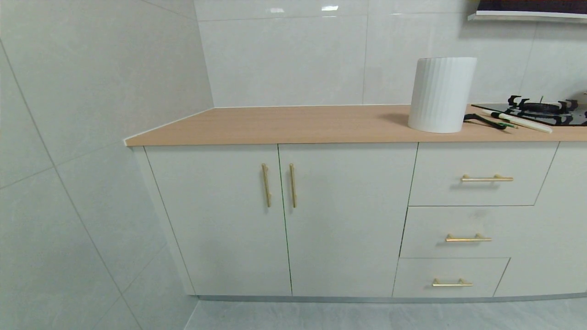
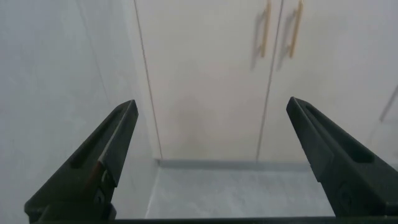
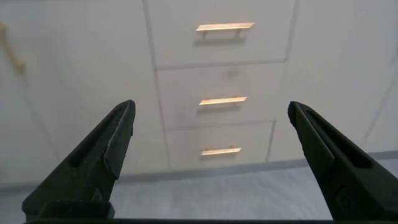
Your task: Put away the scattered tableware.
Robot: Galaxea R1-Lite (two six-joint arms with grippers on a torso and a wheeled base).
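**A:** Where is the tableware we have to put away?

**B:** The utensils (image 1: 516, 121) lie flat near the right end of the worktop (image 1: 298, 123). They are a pale stick-like piece and a dark green one just beside it, between the white ribbed holder (image 1: 441, 94) and the hob (image 1: 543, 107). We can't tell exactly what they are.

**A:** Which way do they point?

**B:** Their long axes run roughly along the worktop's length, slanting a little toward its front edge.

**A:** And our hands?

**B:** Both sit low, well beneath the worktop, and both are empty. Our left hand (image 2: 210, 106) is spread wide and faces the cupboard doors (image 2: 205, 74). Our right hand (image 3: 210, 107) is just as wide and faces the drawers (image 3: 221, 99) below the right end of the worktop.

**A:** So we use the right arm?

**B:** We judge so, since it is the nearer one. The utensils lie above it and off to its right. It would need to rise past the front edge and close its fingers across the handles, not along them. The holder looks like the likely destination, though that is our guess.
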